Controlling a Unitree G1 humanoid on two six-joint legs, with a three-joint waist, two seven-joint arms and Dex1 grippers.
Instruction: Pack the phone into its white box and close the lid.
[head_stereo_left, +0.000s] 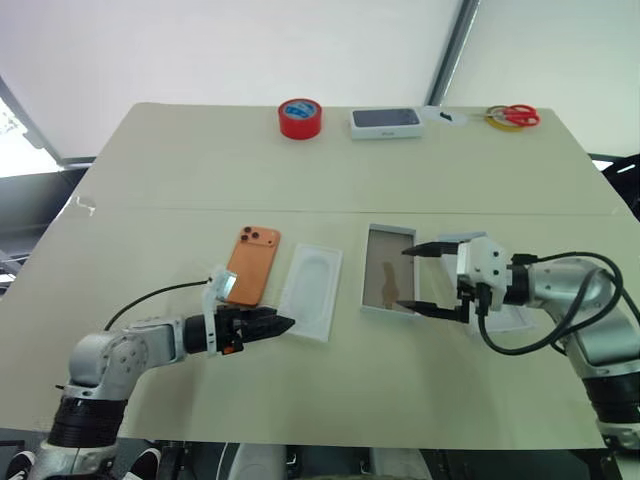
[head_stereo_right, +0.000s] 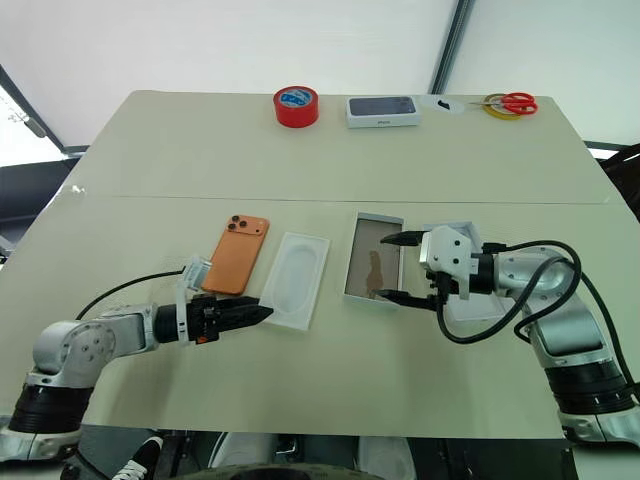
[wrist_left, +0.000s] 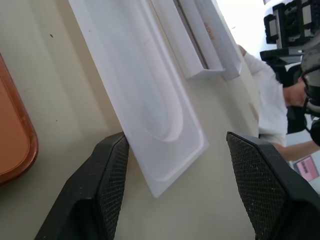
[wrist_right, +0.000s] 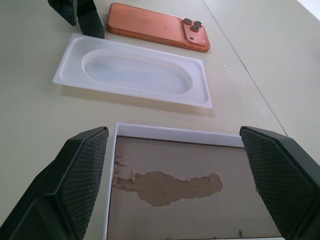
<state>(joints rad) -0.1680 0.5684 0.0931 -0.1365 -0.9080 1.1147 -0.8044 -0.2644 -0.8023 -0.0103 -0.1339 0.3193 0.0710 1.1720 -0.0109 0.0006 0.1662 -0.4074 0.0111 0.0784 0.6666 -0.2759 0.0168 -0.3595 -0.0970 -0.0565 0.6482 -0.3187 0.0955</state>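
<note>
From the head camera you see the phone (head_stereo_left: 253, 264) lying back-up on the table (head_stereo_left: 330, 180), left of centre, with the white insert (head_stereo_left: 311, 291) just beside it and the white box (head_stereo_left: 388, 270) further right, open side up. Your left gripper (head_stereo_left: 268, 324) hangs near the table's near edge, just below the phone and insert, fingers apart and holding nothing. Your right gripper (head_stereo_left: 416, 279) stands wide open over the box's right wall.

At the far edge sit a red tape roll (head_stereo_left: 300, 118), a dark-topped box (head_stereo_left: 385, 122) and scissors (head_stereo_left: 513, 116).

Your left wrist view shows the insert's corner between the parted fingers (wrist_left: 107, 185).

Your right wrist view shows the box's brownish floor between spread fingers (wrist_right: 85, 170).
</note>
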